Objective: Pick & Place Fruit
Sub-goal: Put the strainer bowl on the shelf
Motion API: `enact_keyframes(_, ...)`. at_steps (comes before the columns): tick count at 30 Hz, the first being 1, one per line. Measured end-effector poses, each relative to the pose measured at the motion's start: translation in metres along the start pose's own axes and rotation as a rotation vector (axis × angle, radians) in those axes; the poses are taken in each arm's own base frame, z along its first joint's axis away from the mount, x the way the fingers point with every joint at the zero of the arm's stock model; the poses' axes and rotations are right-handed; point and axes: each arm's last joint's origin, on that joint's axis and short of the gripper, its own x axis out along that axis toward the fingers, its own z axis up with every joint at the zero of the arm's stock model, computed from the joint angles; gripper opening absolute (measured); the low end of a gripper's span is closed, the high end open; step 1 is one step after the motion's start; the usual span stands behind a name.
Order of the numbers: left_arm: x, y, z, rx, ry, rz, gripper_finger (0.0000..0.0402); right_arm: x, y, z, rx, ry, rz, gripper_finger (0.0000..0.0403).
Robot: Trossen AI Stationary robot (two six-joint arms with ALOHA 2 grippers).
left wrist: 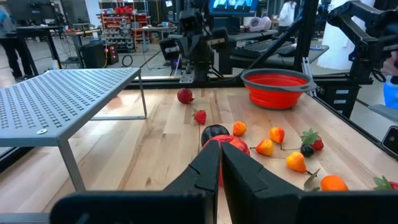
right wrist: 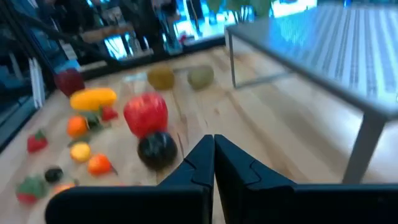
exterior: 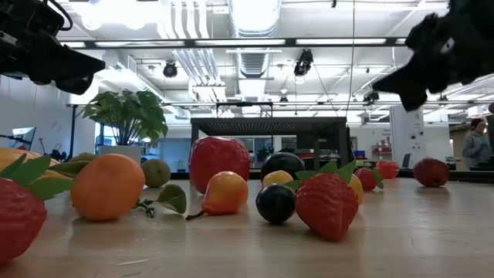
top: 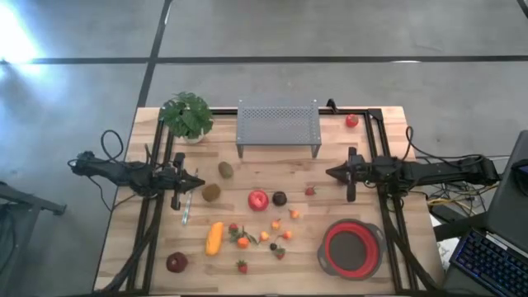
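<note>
Toy fruits lie scattered on the wooden table: a red apple (top: 258, 199), a dark plum (top: 280, 198), two brown kiwis (top: 225, 170) (top: 211, 192), a long orange piece (top: 214, 238), a dark-red round one (top: 176, 262), strawberries (top: 310, 190) and small orange bits (top: 275, 223). My left gripper (top: 200, 182) hovers shut at the table's left side, near the kiwis. My right gripper (top: 329, 173) hovers shut at the right side, above the table. Both hold nothing. In the left wrist view the shut fingers (left wrist: 220, 163) point at the apple (left wrist: 233, 146).
A red colander bowl (top: 352, 248) sits near the table's right near corner. A grey perforated metal shelf (top: 278, 125) stands at the far middle, a potted plant (top: 188, 115) at the far left. One red fruit (top: 352, 120) lies far right. A pen-like stick (top: 186, 208) lies near the left gripper.
</note>
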Motion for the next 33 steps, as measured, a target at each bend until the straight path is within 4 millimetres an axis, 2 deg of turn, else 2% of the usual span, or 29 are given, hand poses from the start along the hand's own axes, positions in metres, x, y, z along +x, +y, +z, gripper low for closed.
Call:
enact_keyframes(4,0.0,0.0,0.0,0.0,0.0,0.0,0.0021,-0.002,0.003,0.012,-0.031,-0.033,0.009,0.0008)
enact_keyframes(10,0.0,0.0,0.0,0.0,0.0,0.0,0.0021,-0.001,0.006,0.02,-0.04,-0.021,0.049,0.0009)
enact_keyframes(15,0.0,0.0,0.0,0.0,0.0,0.0,0.0021,0.002,0.015,0.047,-0.078,0.036,0.082,0.0009)
enact_keyframes(22,0.0,0.0,0.0,0.0,0.0,0.0,0.0021,0.021,0.029,0.086,-0.139,0.308,0.031,0.0009)
enact_keyframes(29,0.0,0.0,0.0,0.0,0.0,0.0,0.0021,0.038,0.055,0.092,-0.141,0.694,0.011,0.0009)
enact_keyframes(33,0.0,0.0,0.0,0.0,0.0,0.0,0.0021,0.04,0.081,0.099,-0.166,0.801,-0.002,0.0009)
